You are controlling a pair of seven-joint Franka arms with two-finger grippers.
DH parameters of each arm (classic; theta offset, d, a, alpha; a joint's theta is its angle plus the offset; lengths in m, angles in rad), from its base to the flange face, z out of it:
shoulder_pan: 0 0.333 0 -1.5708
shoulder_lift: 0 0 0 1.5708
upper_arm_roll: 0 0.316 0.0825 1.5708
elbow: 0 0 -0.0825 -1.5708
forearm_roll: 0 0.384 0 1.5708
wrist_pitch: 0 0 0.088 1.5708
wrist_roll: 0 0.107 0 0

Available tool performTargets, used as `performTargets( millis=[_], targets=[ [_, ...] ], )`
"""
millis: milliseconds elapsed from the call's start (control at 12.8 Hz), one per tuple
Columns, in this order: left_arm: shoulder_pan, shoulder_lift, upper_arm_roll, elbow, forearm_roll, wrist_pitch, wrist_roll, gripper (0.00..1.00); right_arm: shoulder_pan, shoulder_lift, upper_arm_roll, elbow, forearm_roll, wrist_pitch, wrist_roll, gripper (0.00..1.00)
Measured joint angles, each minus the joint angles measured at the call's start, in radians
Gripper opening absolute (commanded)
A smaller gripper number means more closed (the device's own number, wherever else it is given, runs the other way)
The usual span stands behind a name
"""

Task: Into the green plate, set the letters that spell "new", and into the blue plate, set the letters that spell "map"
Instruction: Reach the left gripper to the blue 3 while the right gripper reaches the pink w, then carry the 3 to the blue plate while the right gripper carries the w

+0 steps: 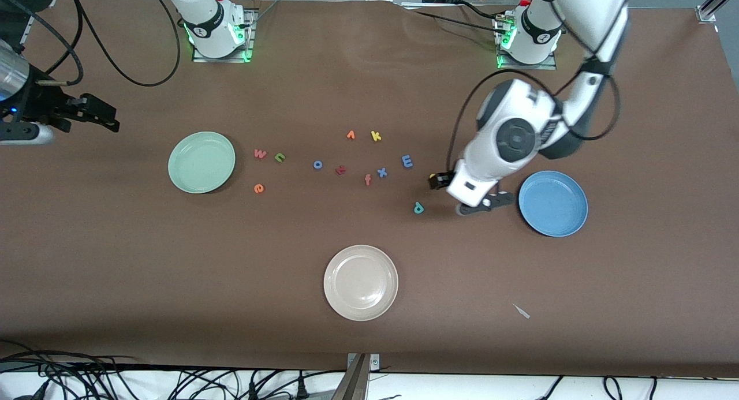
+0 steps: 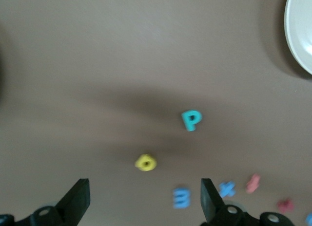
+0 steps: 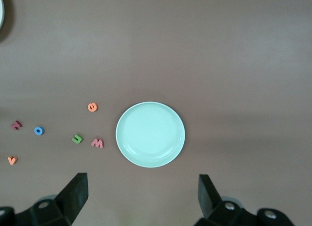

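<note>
The green plate lies toward the right arm's end, with the pink w, green n and orange-red e beside it. The blue plate lies toward the left arm's end. My left gripper hangs open low over the table beside the blue plate, with nothing between its fingers. The yellow a lies just ahead of it, with the teal p and blue E close by. My right gripper waits open above the table's end by the green plate.
A beige plate lies nearest the front camera. Between the two groups lie a blue o, a dark red letter, an orange f, a blue x, a yellow k and another orange letter.
</note>
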Motion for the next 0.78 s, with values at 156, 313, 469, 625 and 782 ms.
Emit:
performTargets(
  millis=[156, 313, 469, 625, 782],
  targets=[
    [-0.065, 0.004, 0.000, -0.076, 0.006, 0.108, -0.125, 1.00, 0.005, 0.030, 0.028, -0.024, 0.008, 0.000, 0.000, 1.00],
    [-0.130, 0.006, 0.000, -0.134, 0.078, 0.188, -0.282, 1.00, 0.031, 0.073, 0.073, -0.052, 0.012, 0.000, 0.000, 1.00],
    [-0.185, 0.027, 0.001, -0.177, 0.163, 0.273, -0.446, 1.00, 0.069, 0.118, 0.127, -0.108, 0.013, 0.051, -0.002, 1.00],
    [-0.217, 0.067, 0.001, -0.185, 0.210, 0.307, -0.511, 0.98, 0.083, 0.134, 0.194, -0.192, 0.012, 0.187, -0.018, 1.00],
    [-0.228, 0.104, 0.002, -0.186, 0.215, 0.339, -0.512, 0.93, 0.084, 0.132, 0.247, -0.300, 0.009, 0.329, -0.042, 1.00]
  ],
)
